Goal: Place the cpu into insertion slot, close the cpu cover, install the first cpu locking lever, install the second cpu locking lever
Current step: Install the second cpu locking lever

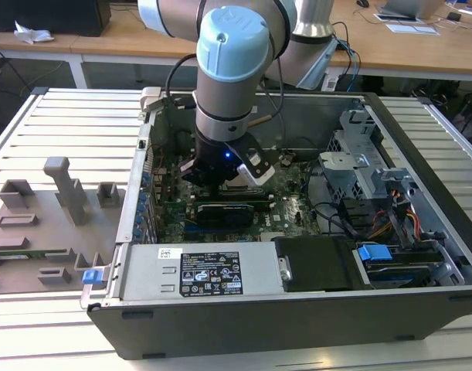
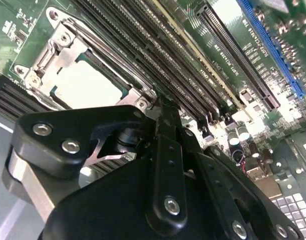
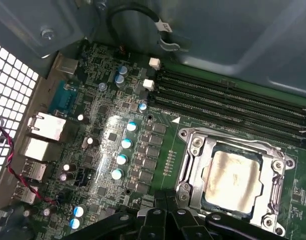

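The arm reaches down into the open computer case point(image 1: 421, 232), which lies on the slatted desk point(image 1: 66, 124). The tool point(image 1: 220, 174) hangs just above the motherboard point(image 3: 107, 145); it is closed, and it holds nothing visible. In both wrist views the cpu point(image 3: 232, 175) sits in the insertion slot point(image 3: 209, 201), with the cpu cover point(image 3: 193, 162) lying flat around it, framing its silvery top. Long black memory slots point(image 3: 233, 102) run beside the insertion slot. A grey fixture tray point(image 1: 46, 224) rests on the desk, outside the case.
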